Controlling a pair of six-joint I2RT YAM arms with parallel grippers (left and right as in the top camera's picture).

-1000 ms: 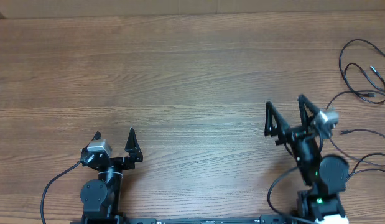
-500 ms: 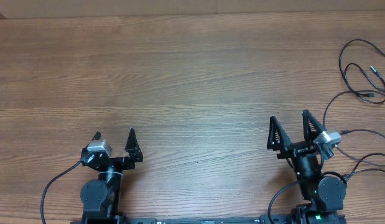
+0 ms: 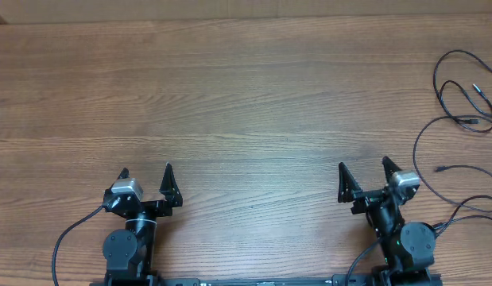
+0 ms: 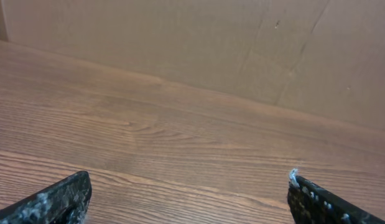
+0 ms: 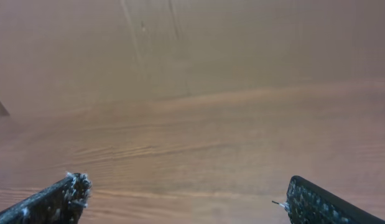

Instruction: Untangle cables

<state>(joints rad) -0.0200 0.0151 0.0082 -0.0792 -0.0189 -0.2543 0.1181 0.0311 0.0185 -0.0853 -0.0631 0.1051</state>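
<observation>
Thin black cables lie in loose loops at the table's far right edge, with small plugs at their ends, one plug near the right arm. My right gripper stands open at the front right, left of the cables and apart from them. My left gripper is open at the front left, far from the cables. Both wrist views show wide-apart fingers, the left pair and the right pair, over bare wood with nothing between them. No cable shows in either wrist view.
The wooden table stretches across the view. A brown cardboard wall stands behind its far edge. Thicker black leads run from the arm bases at the front.
The right arm has drawn back toward the front edge and turned slightly, its gripper still open. The left arm and the cables have not moved.
</observation>
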